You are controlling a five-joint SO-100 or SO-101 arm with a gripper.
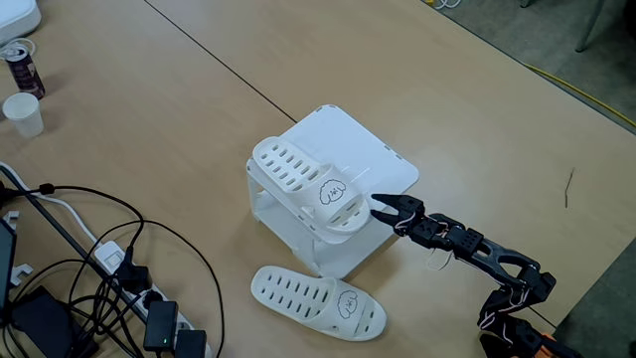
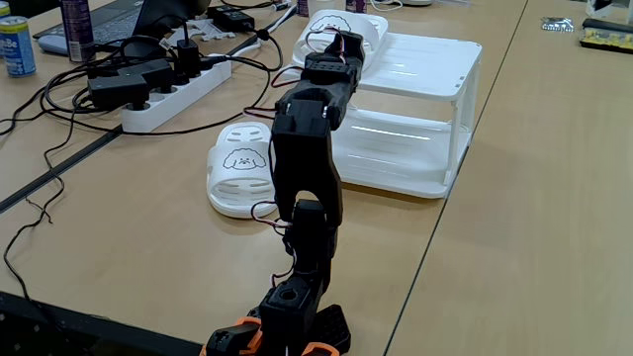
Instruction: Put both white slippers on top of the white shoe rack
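The shoe rack (image 1: 373,149) is all white. Both slippers are white too, with rows of long holes and a little face drawn in black lines: one on the rack (image 1: 308,189) and one on the bench (image 1: 393,315). The bench (image 1: 477,109) is light brown with a thin dark line. The arm (image 2: 307,158) is black, with orange at the bottom.

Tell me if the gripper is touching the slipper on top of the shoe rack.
Touching. In a fixed view the gripper has its fingertips against the toe edge of the white slipper on the white shoe rack, with no gap between them.
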